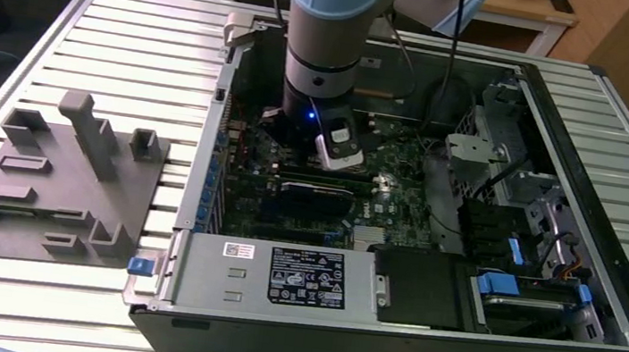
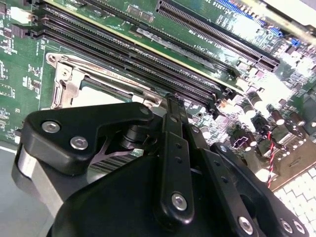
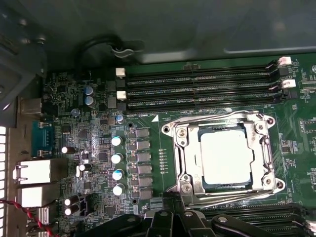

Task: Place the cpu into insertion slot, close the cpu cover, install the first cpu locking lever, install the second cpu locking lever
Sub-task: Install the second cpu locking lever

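Black linkage gripper (image 2: 170,111) fills the foreground in the second wrist view, its tip low over the socket edge; it's shut. Just beyond, the silvery square cpu (image 3: 228,156) sits in the black-rimmed insertion slot (image 3: 193,157), thin silver cpu cover (image 3: 222,120) apparently down around it. Risk, imo: tip skids off a lever, scrapes the green motherboard (image 3: 98,143). Levers themselves hard to make out.

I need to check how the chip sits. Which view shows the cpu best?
The first wrist view: the cpu lies flat in its socket, its silvery top seen nearly head-on. In the second wrist view the hand covers most of it.
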{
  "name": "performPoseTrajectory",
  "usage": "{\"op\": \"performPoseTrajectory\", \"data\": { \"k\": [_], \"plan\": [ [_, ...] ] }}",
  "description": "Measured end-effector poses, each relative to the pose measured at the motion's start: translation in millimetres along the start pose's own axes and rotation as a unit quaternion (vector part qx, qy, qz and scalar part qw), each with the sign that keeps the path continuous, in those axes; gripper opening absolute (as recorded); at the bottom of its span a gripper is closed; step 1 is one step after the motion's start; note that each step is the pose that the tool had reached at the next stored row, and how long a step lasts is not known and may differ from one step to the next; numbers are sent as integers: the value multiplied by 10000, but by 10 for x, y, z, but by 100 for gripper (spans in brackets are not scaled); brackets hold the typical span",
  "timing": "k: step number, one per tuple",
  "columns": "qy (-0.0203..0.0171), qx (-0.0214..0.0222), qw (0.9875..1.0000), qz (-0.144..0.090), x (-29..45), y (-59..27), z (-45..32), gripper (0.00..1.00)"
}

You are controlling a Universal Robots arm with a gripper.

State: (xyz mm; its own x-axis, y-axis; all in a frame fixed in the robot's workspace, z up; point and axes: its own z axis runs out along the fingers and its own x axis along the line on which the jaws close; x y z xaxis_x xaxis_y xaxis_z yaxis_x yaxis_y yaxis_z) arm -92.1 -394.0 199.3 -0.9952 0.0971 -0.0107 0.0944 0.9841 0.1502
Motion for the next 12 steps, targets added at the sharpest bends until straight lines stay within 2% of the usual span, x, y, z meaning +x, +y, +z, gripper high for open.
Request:
{"op": "performPoseTrajectory", "data": {
  "k": [4,6,7,12],
  "plan": [
    [5,-14,10000,1,1,-7,24,11],
    [7,-56,10000,2,0,-7,35,11],
    [-1,-92,10000,0,-3,-3,51,11],
    [10,-106,9999,3,-1,-6,43,11]
  ]
}}
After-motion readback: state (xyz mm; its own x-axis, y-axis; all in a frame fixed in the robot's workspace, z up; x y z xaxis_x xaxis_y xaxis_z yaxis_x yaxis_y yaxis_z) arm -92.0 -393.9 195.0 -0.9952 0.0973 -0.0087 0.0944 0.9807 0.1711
